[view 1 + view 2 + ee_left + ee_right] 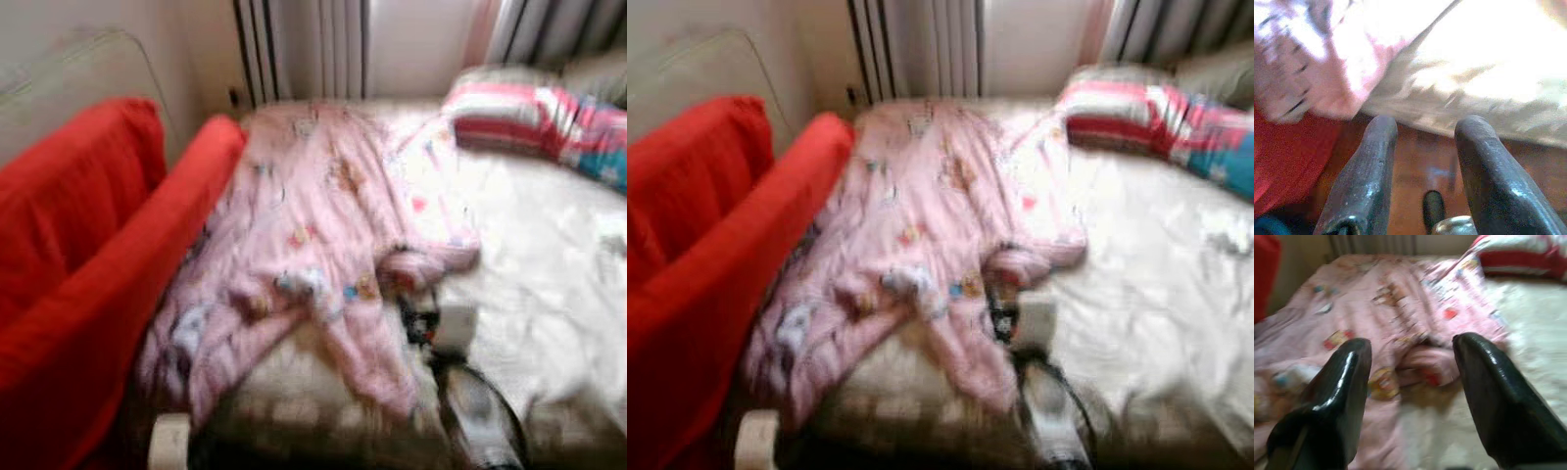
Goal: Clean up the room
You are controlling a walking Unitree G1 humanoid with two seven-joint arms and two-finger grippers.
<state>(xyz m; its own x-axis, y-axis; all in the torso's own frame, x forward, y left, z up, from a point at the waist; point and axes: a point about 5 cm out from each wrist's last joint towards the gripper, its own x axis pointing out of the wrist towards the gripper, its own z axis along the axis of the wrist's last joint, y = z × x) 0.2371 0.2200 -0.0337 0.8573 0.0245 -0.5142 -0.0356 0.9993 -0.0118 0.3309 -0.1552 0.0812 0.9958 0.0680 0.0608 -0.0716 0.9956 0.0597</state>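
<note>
Approach step: right hand (1413,382) spread, empty, above crumpled pink patterned blanket (313,245) on white-sheeted bed (549,284); next, probably lowering onto fold.

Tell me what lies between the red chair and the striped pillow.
The pink blanket, crumpled across the bed, lies between the red chair and the striped pillow, seen in the eye views.

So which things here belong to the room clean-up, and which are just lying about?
Job:
- pink blanket, crumpled across the bed
- right end effector, open, over the blanket
- left end effector, open, low by the bed's edge

Lying about:
- striped pillow
- red chair
- curtains
</note>
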